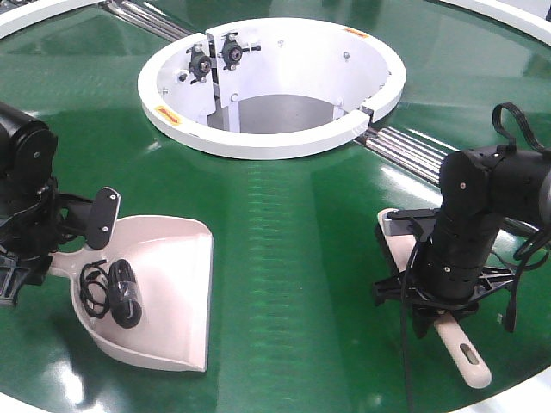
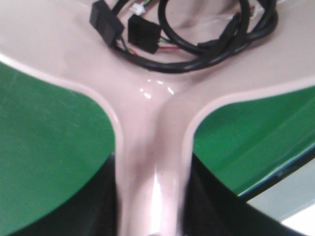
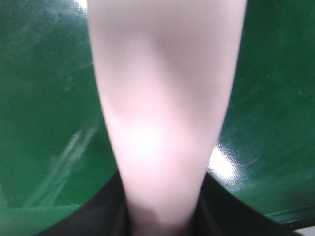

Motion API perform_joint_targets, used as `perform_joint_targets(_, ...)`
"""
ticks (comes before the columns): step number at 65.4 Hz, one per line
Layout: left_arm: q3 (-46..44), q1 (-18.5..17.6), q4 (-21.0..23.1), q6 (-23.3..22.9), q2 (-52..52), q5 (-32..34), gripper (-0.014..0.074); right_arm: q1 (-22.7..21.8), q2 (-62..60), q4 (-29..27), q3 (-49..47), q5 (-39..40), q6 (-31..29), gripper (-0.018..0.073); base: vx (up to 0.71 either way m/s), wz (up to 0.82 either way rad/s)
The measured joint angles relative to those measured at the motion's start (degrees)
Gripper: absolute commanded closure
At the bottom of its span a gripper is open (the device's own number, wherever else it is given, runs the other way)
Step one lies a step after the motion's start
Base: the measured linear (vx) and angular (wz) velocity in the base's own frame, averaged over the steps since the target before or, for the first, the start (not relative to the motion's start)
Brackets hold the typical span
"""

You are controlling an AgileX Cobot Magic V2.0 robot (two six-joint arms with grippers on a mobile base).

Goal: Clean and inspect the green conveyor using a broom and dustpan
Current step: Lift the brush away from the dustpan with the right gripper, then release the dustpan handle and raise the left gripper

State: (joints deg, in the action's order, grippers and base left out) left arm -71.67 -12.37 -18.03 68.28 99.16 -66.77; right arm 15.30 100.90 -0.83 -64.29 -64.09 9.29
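dustpan: pale pink, glossy; black cables are held inside.
left gripper: clamped on dustpan handle.
right gripper: clamped on broom.

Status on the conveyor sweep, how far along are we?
Done: a black cable bundle already lies inside the dustpan. In hand: the left claw grips the dustpan handle and the right claw grips the broom, both low over the green conveyor. Remaining: the dustpan sits on the conveyor, not yet emptied; conveyor beyond this view can't be judged.
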Motion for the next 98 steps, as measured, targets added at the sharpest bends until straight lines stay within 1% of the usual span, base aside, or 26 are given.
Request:
perform_joint_targets(73, 0.0, 0.0, 0.0, 0.0, 0.0, 0.0, 0.054, -0.1, 0.0, 0.0, 0.0, 0.1, 0.0, 0.0561, 0.0, 0.0)
perform_joint_targets(82, 0.0, 0.0, 0.0, 0.1, 0.0, 1.6, 0.054, -0.1, 0.0, 0.0, 0.0, 0.1, 0.0, 0.0561, 0.0, 0.0)
perform_joint_targets(90, 0.0, 0.0, 0.0, 0.3, 0.0, 2.5, 0.0532, -0.1, 0.0, 0.0, 0.0, 0.1, 0.0, 0.0561, 0.0, 0.0)
perform_joint_targets(98, 0.0, 0.0, 0.0, 0.3, 0.0, 2.5, 0.0487, -0.1, 0.0, 0.0, 0.0, 0.1, 0.0, 0.0561, 0.0, 0.0)
